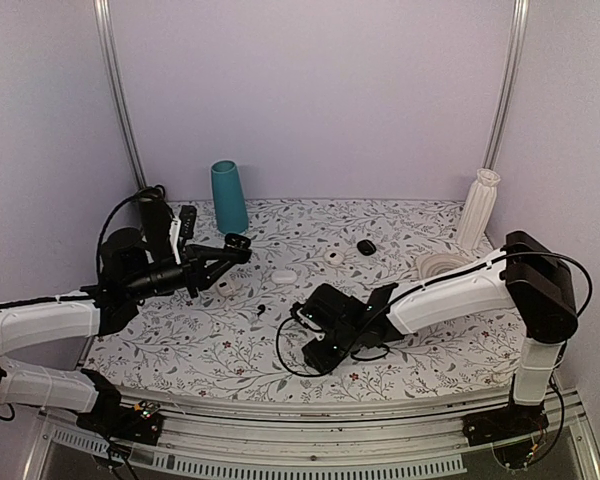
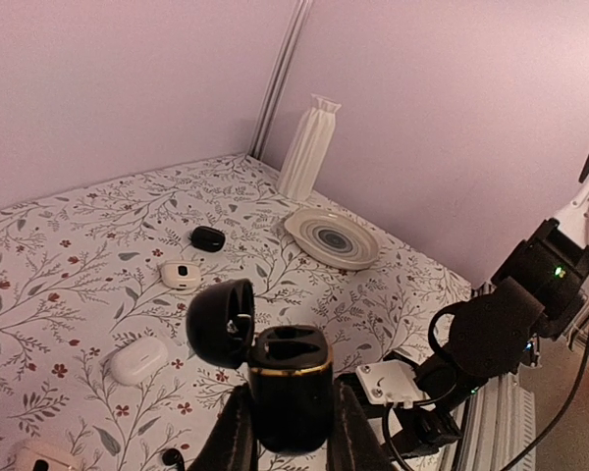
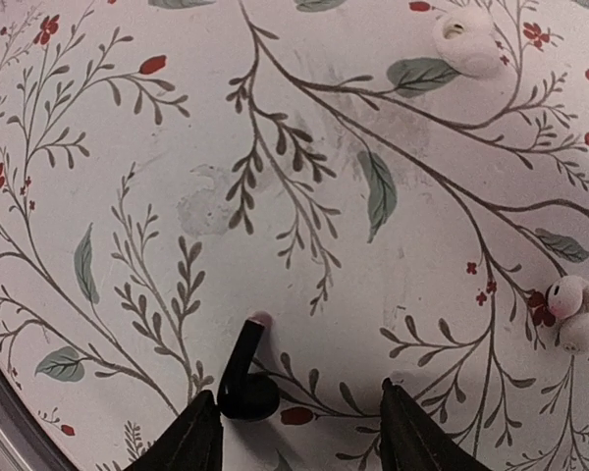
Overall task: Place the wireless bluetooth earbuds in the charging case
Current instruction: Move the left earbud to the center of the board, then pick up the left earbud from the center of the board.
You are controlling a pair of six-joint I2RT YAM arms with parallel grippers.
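A teal tumbler and a white ribbed vase are set along the far edge of the floral tablecloth. A striped plate is placed beside the vase. White rounded cases are scattered centrally.

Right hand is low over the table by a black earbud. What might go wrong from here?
The black earbud lies right beside one finger of the open right hand, off-centre in the gap; closing may flick it away or grip it crooked. The charging case sits lid-open in the shut left hand, held above the table; a crookedly held earbud would likely miss its slot and drop.
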